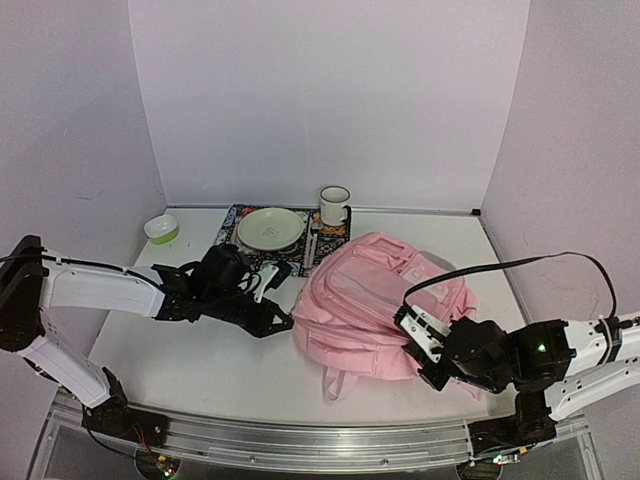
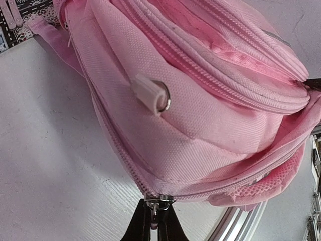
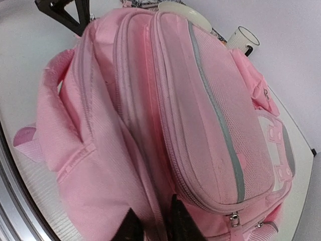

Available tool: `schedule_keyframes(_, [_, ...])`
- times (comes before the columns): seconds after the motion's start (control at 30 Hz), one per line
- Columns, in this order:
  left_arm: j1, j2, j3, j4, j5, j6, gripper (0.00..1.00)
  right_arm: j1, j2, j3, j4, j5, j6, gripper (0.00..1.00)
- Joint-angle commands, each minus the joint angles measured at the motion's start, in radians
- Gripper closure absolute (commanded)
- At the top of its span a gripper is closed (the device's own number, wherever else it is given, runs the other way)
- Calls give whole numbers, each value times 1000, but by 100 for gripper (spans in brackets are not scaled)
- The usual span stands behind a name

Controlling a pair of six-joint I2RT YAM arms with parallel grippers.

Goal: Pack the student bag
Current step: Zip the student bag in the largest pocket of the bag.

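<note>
I work in what looks like a lab test booth. Plain pale walls (image 1: 330, 90) close in a white table (image 1: 200, 350) on the left, right and far sides, and my arms are bolted to a metal rail (image 1: 300, 440) at its near edge. Household props are laid out: a mug (image 1: 334, 206), a plate (image 1: 270, 228), a green bowl (image 1: 161, 230) and a pink student bag (image 1: 370, 300).

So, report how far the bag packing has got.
Looks done: the student bag lies plump, front pockets zipped. In hand: left jaws shut on a zip pull, right jaws at the bag's near end. Left: possibly finishing that zip; contents are hidden.
</note>
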Motion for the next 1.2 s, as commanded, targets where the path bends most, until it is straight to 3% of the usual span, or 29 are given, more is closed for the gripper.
schedule_keyframes(0.0, [-50,-89,10,0,9,-58,100,-20,101,136,-90,37,23,64])
schedule_keyframes(0.1, [-89,-95,13,55,46,-91,100,-20,175,220,-95,-63,19,44])
schedule_keyframes(0.23, [-126,-67,37,107,78,-116,100,-20,283,346,-111,-195,29,35])
schedule_keyframes(0.37, [-163,-39,66,134,90,-123,100,-19,411,442,-98,-269,40,30])
schedule_keyframes(0.67, [-218,-29,105,150,127,-119,100,-19,635,541,-101,-198,30,33])
schedule_keyframes(0.77, [-222,-33,103,158,144,-121,100,-19,669,547,-103,-173,28,40])
schedule_keyframes(0.9, [-222,-59,84,160,116,-95,100,-20,654,525,-112,-143,28,81])
schedule_keyframes(0.97, [-216,-75,71,134,55,-69,100,-19,619,506,-113,-180,16,96])
schedule_keyframes(1.17, [-97,-24,84,57,15,-38,100,-18,473,414,-138,-248,-1,100])
